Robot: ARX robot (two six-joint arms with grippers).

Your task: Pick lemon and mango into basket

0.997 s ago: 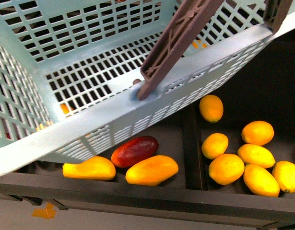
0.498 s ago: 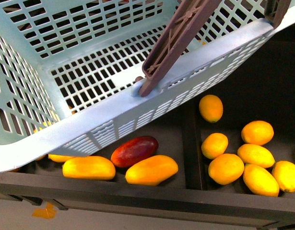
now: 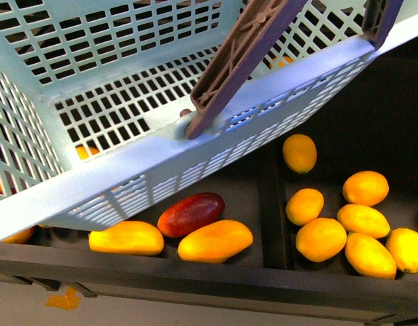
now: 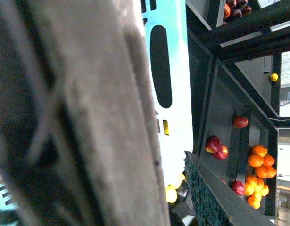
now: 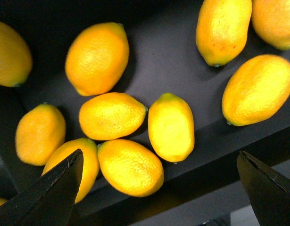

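The turquoise basket (image 3: 127,163) hangs tilted over the left of the shelf, and its brown handle (image 3: 242,54) runs up out of the front view. That handle (image 4: 88,117) fills the left wrist view as a blur, with my left gripper (image 4: 168,202) shut on it and one dark pad (image 4: 215,197) showing. Two yellow-orange mangoes (image 3: 215,241) (image 3: 126,238) lie below the rim beside a dark red mango (image 3: 190,212). Several lemons (image 3: 321,239) lie in the right compartment. My right gripper (image 5: 163,197) hovers open over a lemon (image 5: 130,167), touching nothing.
A dark divider (image 3: 270,204) separates mangoes from lemons, and the shelf's front lip (image 3: 195,278) runs below them. An orange scrap (image 3: 62,299) lies on the floor. Red apples (image 4: 215,146) and oranges (image 4: 258,160) sit on far shelves in the left wrist view.
The basket has swayed a little. The fruit on the shelf has not moved.
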